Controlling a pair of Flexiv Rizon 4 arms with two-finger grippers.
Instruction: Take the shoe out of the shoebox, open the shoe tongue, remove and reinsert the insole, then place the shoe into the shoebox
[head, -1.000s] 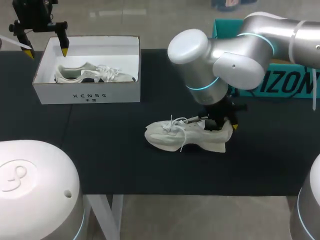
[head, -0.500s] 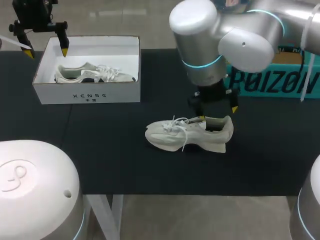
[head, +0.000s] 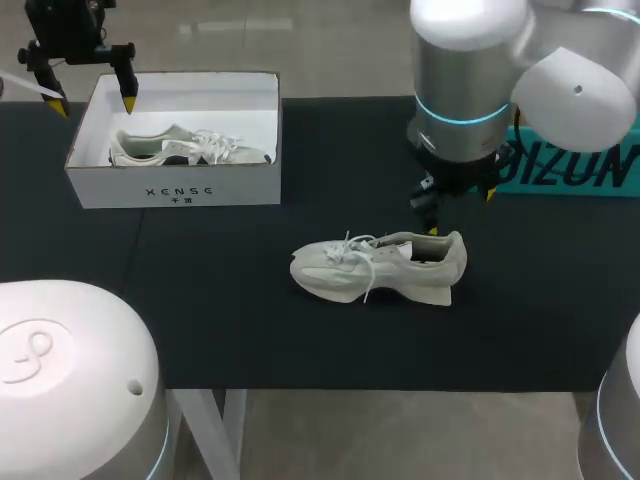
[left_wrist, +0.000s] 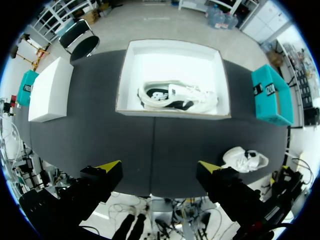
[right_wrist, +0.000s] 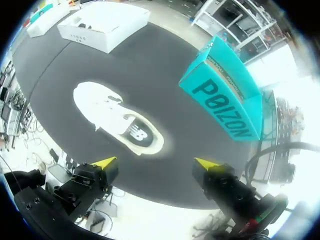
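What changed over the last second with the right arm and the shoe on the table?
The right gripper rose out of the heel opening of the white shoe and drew back toward the table's far side, open and empty. The shoe stayed where it lay. The left gripper stayed open over the shoebox, with the second shoe inside.

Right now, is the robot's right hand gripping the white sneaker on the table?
No, the right hand is open and empty; the white sneaker lies on the table ahead of it, untouched.
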